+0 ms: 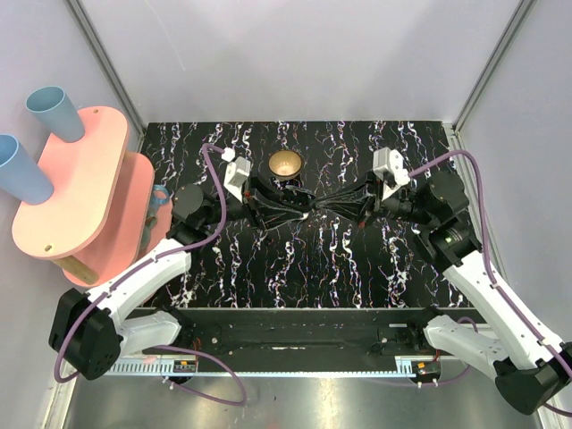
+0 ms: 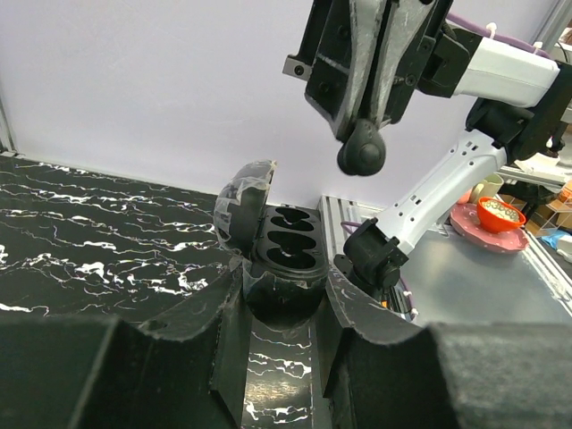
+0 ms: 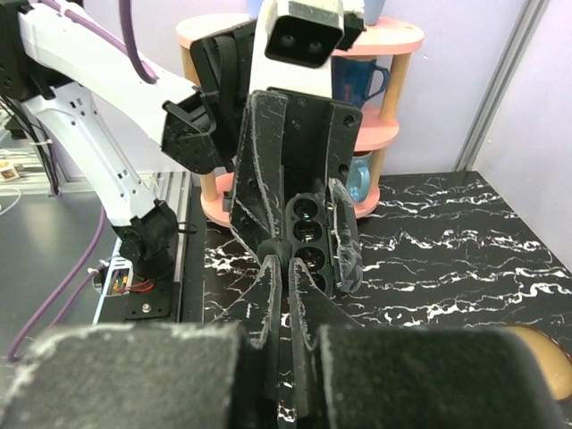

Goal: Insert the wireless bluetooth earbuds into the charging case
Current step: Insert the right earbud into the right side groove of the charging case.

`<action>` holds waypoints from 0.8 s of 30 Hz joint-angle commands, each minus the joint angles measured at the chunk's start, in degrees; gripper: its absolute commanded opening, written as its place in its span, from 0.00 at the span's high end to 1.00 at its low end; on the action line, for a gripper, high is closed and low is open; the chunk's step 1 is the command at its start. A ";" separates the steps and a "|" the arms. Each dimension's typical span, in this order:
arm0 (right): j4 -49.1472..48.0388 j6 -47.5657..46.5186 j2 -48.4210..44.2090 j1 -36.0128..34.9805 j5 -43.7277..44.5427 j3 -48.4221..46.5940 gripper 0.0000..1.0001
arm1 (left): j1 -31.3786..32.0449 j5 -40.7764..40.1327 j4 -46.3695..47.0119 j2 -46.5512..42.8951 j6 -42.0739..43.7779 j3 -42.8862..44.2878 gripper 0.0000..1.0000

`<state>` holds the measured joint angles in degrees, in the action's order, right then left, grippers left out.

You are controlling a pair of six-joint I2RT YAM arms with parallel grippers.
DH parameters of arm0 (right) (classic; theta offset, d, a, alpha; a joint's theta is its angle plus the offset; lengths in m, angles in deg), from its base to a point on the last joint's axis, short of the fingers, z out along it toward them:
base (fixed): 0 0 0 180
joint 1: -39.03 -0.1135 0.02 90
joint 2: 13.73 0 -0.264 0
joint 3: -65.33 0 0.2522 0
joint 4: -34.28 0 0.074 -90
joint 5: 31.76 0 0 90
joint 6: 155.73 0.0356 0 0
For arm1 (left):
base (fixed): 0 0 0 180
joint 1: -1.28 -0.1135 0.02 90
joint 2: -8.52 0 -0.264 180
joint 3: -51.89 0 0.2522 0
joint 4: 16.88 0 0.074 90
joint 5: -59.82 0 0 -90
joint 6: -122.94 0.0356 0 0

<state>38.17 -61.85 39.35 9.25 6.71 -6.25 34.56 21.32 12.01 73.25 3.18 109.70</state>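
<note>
The charging case is black here, not white. It stands open with its lid tipped back and both sockets empty. My left gripper is shut on the case body and holds it well above the table. My right gripper is shut on a small black earbud, which also shows in the left wrist view. The earbud hangs above and just beside the case. In the top view both grippers meet at mid-table. No second earbud is visible.
A brass bowl sits just behind the left gripper; its rim shows in the right wrist view. A pink shelf with blue cups stands at the left edge of the black marbled table.
</note>
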 commanded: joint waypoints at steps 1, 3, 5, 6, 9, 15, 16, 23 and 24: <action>2.65 -5.53 0.97 -1.24 3.45 -2.64 0.99 | -0.14 1.40 3.93 0.05 -0.48 2.62 1.00; 3.54 -6.69 1.41 -1.42 3.80 -2.91 0.99 | -0.14 1.75 4.02 0.05 -0.56 2.53 1.00; 3.98 -7.74 1.68 -1.69 4.50 -2.82 0.99 | -0.14 2.19 4.19 0.22 -1.00 2.62 1.00; 3.89 -8.01 1.68 -1.86 4.51 -2.65 0.99 | -0.14 2.37 4.89 0.22 -1.53 2.62 1.00; 3.98 -8.80 1.76 -1.77 4.86 -2.47 0.99 | -0.05 3.07 5.77 0.66 -2.41 2.53 1.00; 3.19 -8.63 1.94 -2.04 4.42 -2.03 0.99 | 0.21 3.95 6.47 1.63 -3.29 2.97 1.00; 2.32 -8.19 1.85 -2.04 4.33 -1.86 0.99 | 0.30 3.87 6.56 1.63 -3.29 3.06 1.00; 1.96 -7.22 2.20 -2.21 4.07 -0.98 0.99 | 0.38 3.60 6.83 1.80 -3.38 3.41 1.00; 2.13 -7.31 2.20 -2.30 4.24 -0.72 0.99 | 0.47 3.60 6.83 1.80 -3.46 3.41 1.00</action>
<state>41.84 -69.00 41.47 7.83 10.62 -6.40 34.69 23.86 14.50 75.04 0.23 110.29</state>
